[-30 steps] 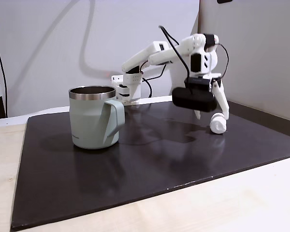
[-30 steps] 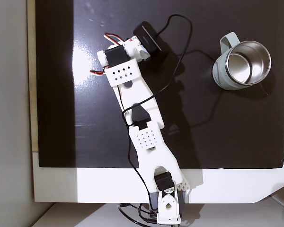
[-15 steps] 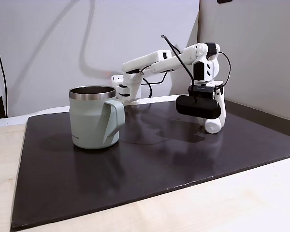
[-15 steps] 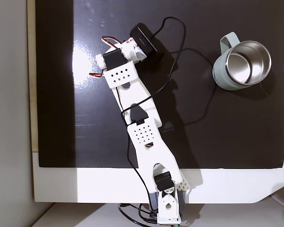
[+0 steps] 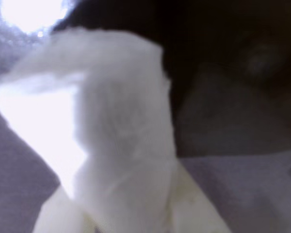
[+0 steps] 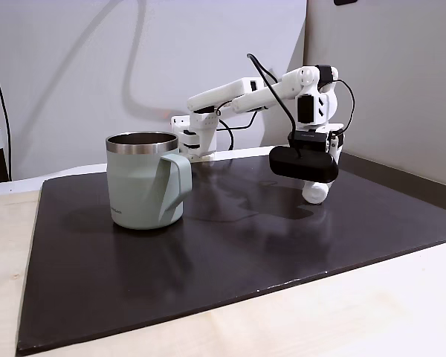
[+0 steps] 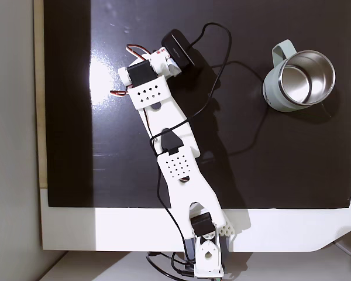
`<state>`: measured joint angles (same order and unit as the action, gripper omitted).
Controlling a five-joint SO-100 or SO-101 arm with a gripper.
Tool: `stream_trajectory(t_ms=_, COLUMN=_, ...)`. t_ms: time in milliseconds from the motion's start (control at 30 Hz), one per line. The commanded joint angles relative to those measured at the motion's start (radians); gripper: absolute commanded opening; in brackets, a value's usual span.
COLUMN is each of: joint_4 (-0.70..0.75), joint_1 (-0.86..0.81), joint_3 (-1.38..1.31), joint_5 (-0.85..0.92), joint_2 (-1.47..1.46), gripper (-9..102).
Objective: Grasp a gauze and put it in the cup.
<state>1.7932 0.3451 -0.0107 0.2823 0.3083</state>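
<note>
Gauze: the white fuzzy gauze roll [image 5: 121, 141] looms blurred right in front of the wrist camera, between pale finger parts at the bottom edge; in a fixed view its rounded end [image 6: 315, 192] shows low on the mat beneath the black wrist camera, at the gripper's tips.
Gripper: the gripper [image 6: 317, 186] points down at the mat with the gauze at its fingertips; the jaws are closed on the roll.
Mat: the dark mat [image 6: 230, 245] carries mug, gauze and gripper; it lies on a light wooden tabletop [image 6: 357, 320].
Cup: the sage-green mug [image 6: 144, 179] stands upright, well apart from the gauze, to the left in that fixed view, handle toward the camera side; seen from above [image 7: 298, 81], its steel inside holds nothing and it sits at the right end of the mat.
Arm: the white arm [image 7: 175, 158] reaches from its base at the bottom edge of the top-down view up across the mat, a black cable [image 7: 222, 70] looping beside it.
Background: pale wall [image 6: 97, 67] behind the arm's base.
</note>
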Motion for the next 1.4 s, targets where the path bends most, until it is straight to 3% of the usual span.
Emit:
stream_trajectory(t_ms=0, joint_4=0.009, joint_1=-0.002, joint_3=0.038, joint_5=-0.017, joint_2=0.138, gripper=5)
stream_trajectory(t_ms=367, joint_4=0.012, joint_1=-0.067, joint_3=0.356, joint_5=-0.023, joint_2=0.614, gripper=4)
stream_trajectory(t_ms=767, joint_4=0.014, joint_1=-0.471, joint_3=0.529, joint_5=0.002, joint_2=1.014, gripper=0)
stream_trajectory(t_ms=1100, joint_4=0.011, joint_1=-0.788, joint_3=0.477, joint_5=0.143, joint_2=1.055, gripper=2)
stream_trajectory(t_ms=1367, joint_4=0.009, joint_1=-0.934, joint_3=0.416, joint_5=0.195, joint_2=0.917, gripper=0)
